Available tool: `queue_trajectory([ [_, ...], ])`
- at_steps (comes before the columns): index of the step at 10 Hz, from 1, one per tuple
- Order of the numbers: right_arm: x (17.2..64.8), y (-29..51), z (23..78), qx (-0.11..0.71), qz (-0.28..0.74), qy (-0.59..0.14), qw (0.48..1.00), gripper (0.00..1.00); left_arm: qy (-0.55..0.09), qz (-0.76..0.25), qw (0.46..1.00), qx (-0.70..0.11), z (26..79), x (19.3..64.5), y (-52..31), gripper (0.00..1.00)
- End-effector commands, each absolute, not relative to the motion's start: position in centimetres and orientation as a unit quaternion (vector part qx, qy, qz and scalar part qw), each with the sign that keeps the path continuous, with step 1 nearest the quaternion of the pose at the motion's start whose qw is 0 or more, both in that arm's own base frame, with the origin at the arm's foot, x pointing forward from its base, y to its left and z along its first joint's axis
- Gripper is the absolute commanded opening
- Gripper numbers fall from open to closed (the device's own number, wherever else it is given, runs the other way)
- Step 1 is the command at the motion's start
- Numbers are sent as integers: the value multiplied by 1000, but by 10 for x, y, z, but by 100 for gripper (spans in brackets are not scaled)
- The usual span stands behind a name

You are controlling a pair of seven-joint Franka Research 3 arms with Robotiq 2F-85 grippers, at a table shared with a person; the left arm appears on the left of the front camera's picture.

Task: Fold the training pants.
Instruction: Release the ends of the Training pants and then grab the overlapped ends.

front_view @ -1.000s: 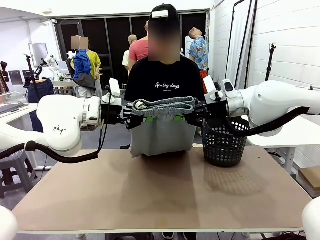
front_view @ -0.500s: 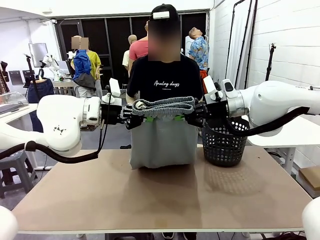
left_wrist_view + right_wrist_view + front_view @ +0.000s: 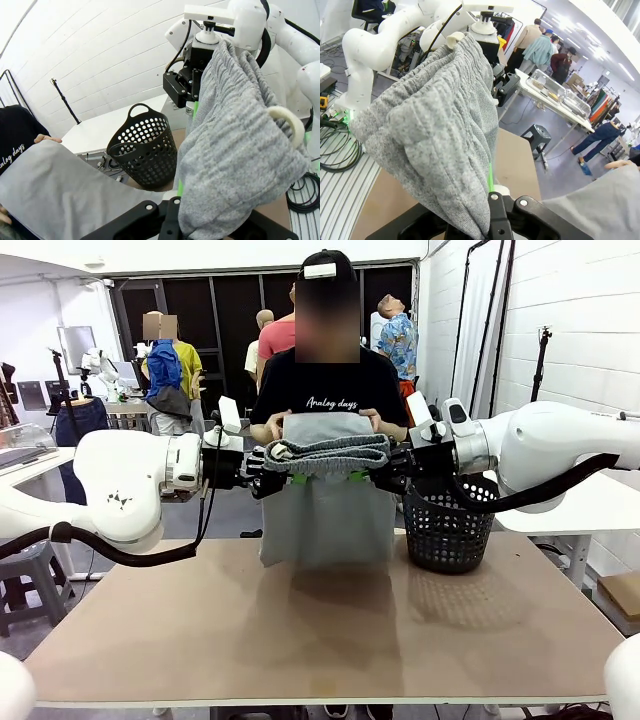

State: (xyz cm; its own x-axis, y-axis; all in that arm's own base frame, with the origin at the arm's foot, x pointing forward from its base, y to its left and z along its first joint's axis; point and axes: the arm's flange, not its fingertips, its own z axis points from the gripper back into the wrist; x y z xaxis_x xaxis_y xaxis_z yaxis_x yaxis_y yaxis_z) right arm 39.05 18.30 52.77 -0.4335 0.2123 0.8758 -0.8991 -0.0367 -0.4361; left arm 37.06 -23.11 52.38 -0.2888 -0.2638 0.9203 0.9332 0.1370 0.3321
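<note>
Beyond table point(image 3: 320, 640), training pants point(image 3: 325, 510) hem higher.

We see a brown desk point(image 3: 200, 630) with a pale front edge. On it, toward its far right corner, a black perforated basket point(image 3: 445, 535) stands upright, its shadow falling our way.

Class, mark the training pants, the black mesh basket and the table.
training pants point(image 3: 325, 525): front view, hanging grey panel.
black mesh basket point(image 3: 445, 542): front view, perforated side wall.
table point(image 3: 300, 640): front view, bare brown top.

One training pants point(image 3: 325, 525), one basket point(image 3: 445, 532)
</note>
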Motion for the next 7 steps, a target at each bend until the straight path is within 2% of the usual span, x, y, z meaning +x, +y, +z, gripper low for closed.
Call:
queue_trajectory([
  [1,388,184,528,318,648,-545,427,0,-554,-583,512,-302,524,370,-232,0],
  [7,388,184,528,318,648,-545,427,0,-554,-583,512,-302,524,370,-232,0],
])
